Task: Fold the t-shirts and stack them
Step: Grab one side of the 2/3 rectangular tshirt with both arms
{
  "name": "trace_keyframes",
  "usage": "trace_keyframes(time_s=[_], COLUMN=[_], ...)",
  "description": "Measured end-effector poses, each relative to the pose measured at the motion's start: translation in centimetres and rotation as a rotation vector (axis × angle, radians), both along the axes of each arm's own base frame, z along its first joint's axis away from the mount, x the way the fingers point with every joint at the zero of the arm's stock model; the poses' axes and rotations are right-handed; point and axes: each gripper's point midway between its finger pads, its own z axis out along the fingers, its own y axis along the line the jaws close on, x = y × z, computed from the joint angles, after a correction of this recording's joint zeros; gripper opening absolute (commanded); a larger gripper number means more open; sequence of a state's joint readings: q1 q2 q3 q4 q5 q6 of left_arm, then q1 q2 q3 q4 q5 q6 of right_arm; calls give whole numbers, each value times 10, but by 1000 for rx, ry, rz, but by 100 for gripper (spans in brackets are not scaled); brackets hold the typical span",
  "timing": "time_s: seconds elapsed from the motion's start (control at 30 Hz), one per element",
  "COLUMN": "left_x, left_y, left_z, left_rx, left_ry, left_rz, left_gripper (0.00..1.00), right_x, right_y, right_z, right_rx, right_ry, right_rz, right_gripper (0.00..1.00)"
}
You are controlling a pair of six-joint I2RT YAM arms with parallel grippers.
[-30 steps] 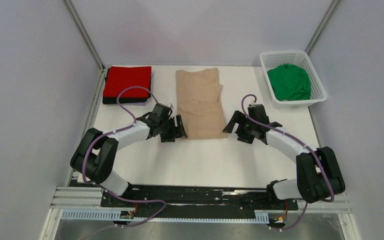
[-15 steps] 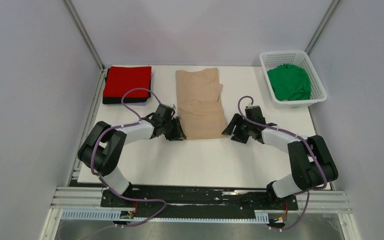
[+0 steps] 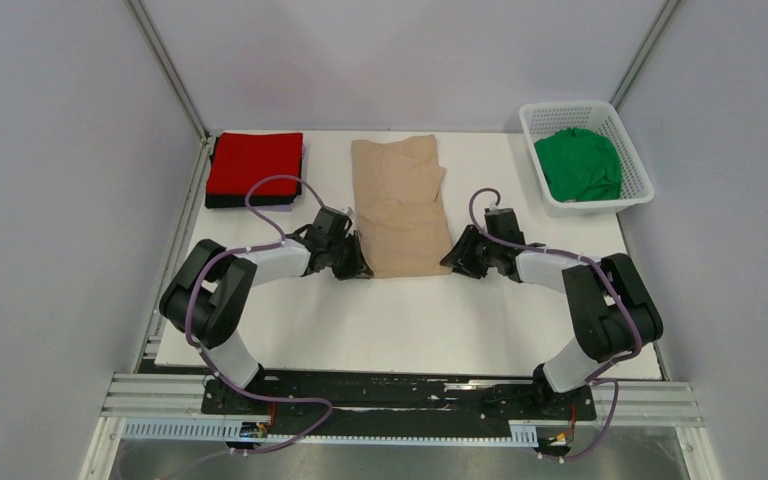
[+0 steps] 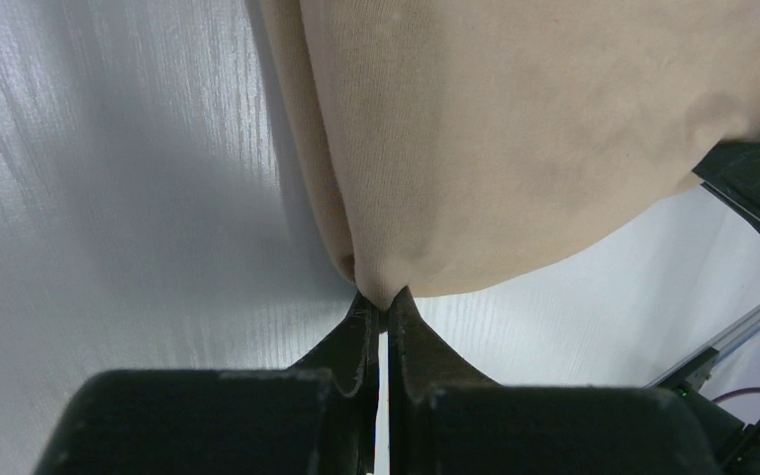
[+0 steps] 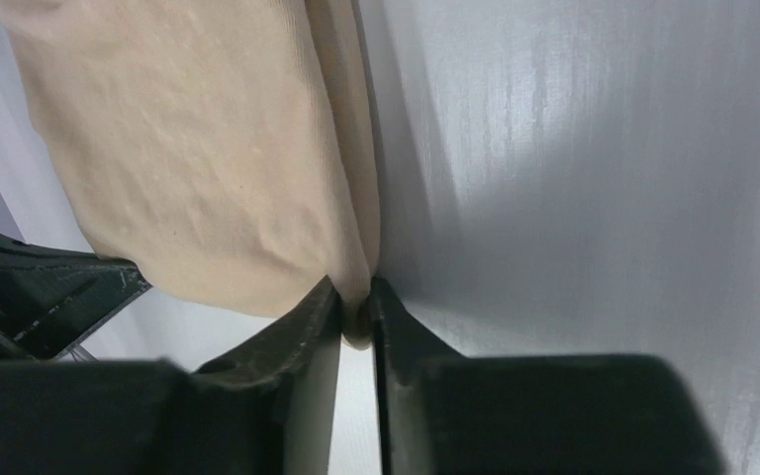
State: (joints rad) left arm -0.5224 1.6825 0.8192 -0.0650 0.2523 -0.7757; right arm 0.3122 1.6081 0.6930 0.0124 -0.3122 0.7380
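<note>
A beige-tan t-shirt lies folded lengthwise in a long strip at the table's middle. My left gripper is shut on its near left corner; in the left wrist view the cloth is pinched between the jaws. My right gripper is closing on the near right corner, with beige cloth caught between its jaws. A folded red t-shirt lies on a black one at the back left. A green t-shirt is bunched in the basket.
The white lattice basket stands at the back right corner. Metal frame posts rise at both back corners, and grey walls close in on the left and right. The arms' bases sit on a rail at the near edge.
Both grippers slid inward and down to the beige shirt's near corners; the left closed on its corner, and the right is still closing. The shirts have not moved.
</note>
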Motion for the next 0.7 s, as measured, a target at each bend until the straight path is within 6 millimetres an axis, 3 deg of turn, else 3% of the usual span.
trace_keyframes(time_s=[0.1, 0.3, 0.4, 0.43, 0.47, 0.7], left_x=[0, -10, -28, -36, -44, -128], left_y=[0, 2, 4, 5, 5, 18], left_z=[0, 1, 1, 1, 1, 4], left_rx=[-8, -13, 2, 11, 20, 126], left_ry=[-16, -67, -82, -82, -81, -27], left_rz=[0, -3, -17, -21, -25, -94], left_gripper=[0, 0, 0, 0, 0, 0], right_x=[-2, -18, -47, -66, -69, -156], right_y=[4, 4, 5, 4, 6, 20], right_z=[-2, -1, -1, -7, -2, 19], right_rx=[13, 32, 40, 36, 42, 91], right_ry=[-8, -31, -13, 23, 10, 42], right_rz=[9, 28, 65, 83, 92, 258], right_gripper=[0, 0, 0, 0, 0, 0])
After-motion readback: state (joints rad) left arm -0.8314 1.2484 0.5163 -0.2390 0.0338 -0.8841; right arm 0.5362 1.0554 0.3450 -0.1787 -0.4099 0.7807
